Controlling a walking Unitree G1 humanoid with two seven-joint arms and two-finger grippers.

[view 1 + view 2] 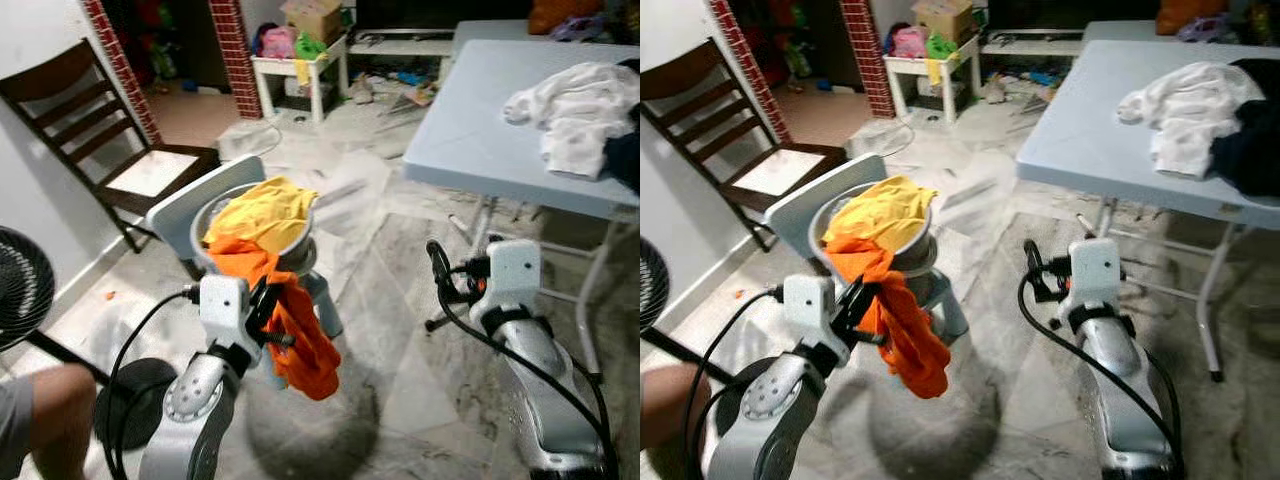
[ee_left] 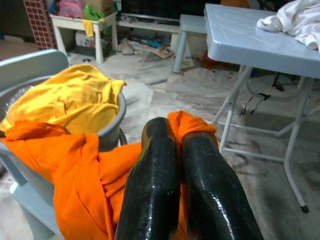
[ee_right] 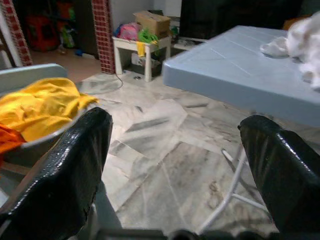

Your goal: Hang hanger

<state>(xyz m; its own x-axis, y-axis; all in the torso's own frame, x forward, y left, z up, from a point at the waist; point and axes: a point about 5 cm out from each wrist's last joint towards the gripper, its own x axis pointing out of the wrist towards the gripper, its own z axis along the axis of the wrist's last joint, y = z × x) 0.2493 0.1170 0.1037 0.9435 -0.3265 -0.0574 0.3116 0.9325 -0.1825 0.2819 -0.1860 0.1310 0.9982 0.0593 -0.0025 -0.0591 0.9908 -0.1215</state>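
The left gripper (image 2: 175,150) pinches an orange garment (image 1: 300,335) that trails out of the grey basket (image 1: 298,245), beside a yellow garment (image 1: 262,212). No hanger can be made out. The right gripper (image 3: 175,165) hangs wide apart, holding nothing, near the blue folding table (image 1: 480,130).

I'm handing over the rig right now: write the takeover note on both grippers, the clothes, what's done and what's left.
Left gripper: shut on the orange garment, half pulled out and hanging down the side of the grey basket.
Right gripper: open, empty, held beside the folding table.
Yellow garment lies in the basket; white clothes lie on the table.
Done: orange garment gripped.
Left: no hanger is in sight; find one, then hang.
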